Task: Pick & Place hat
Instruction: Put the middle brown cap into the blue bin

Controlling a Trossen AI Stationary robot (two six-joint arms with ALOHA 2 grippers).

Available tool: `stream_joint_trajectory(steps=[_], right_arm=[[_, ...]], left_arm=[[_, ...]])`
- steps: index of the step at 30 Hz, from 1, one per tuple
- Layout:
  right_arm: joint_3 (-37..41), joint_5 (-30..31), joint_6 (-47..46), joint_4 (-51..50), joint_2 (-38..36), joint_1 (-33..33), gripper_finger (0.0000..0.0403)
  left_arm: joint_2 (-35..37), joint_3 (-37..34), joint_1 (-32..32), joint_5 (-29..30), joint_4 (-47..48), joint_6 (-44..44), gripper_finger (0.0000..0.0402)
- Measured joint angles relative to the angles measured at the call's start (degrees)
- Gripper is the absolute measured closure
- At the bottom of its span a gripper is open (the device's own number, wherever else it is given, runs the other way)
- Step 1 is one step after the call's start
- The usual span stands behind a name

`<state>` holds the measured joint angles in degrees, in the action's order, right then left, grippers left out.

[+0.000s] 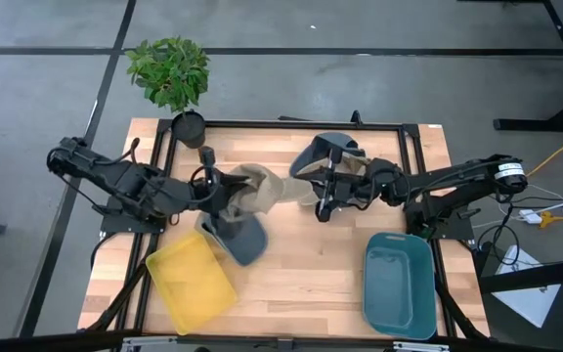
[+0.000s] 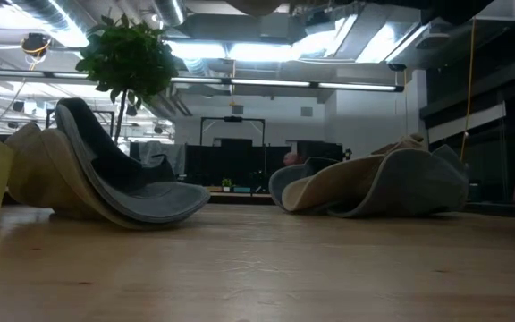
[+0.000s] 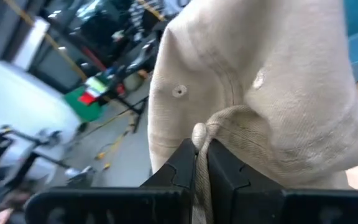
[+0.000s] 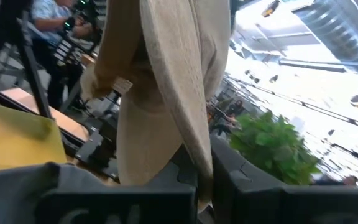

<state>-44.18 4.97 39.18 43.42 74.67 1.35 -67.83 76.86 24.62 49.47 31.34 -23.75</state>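
Beige hat (image 3: 260, 93) fabric is pinched in the closed left claw (image 3: 202, 163); the right claw (image 4: 197, 171) clamps another fold.

Two hats lie on the desk (image 1: 301, 284): one (image 1: 238, 210) toward the left, one (image 1: 325, 161) toward the right. There are two bins, a yellow one (image 1: 191, 281) and a teal one (image 1: 399, 284). One potted plant (image 1: 171, 73) stands at the far edge, and two arms each end in one tool, left (image 1: 225, 190) and right (image 1: 323, 188).
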Motion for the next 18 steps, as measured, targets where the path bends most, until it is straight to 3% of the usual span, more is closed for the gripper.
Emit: stream_joint_trajectory(steps=[4, 14, 18], right_arm=[[0.0, 1.2, 0.0, -0.1, 0.0, -1.4, 0.0386], [-0.1, 1.0, -1.1, 0.0, 0.0, -3.5, 0.0386], [-0.2, 0.5, -1.4, 0.1, 0.0, -3.5, 0.0386]], left_arm=[[0.1, 0.0, 3.9, 8.6, 0.3, 0.3, 0.0388], [0.4, 0.0, 15.2, 37.2, 0.3, 0.0, 0.0389], [0.7, -0.1, 17.5, 39.1, 0.0, -0.2, 0.0389]])
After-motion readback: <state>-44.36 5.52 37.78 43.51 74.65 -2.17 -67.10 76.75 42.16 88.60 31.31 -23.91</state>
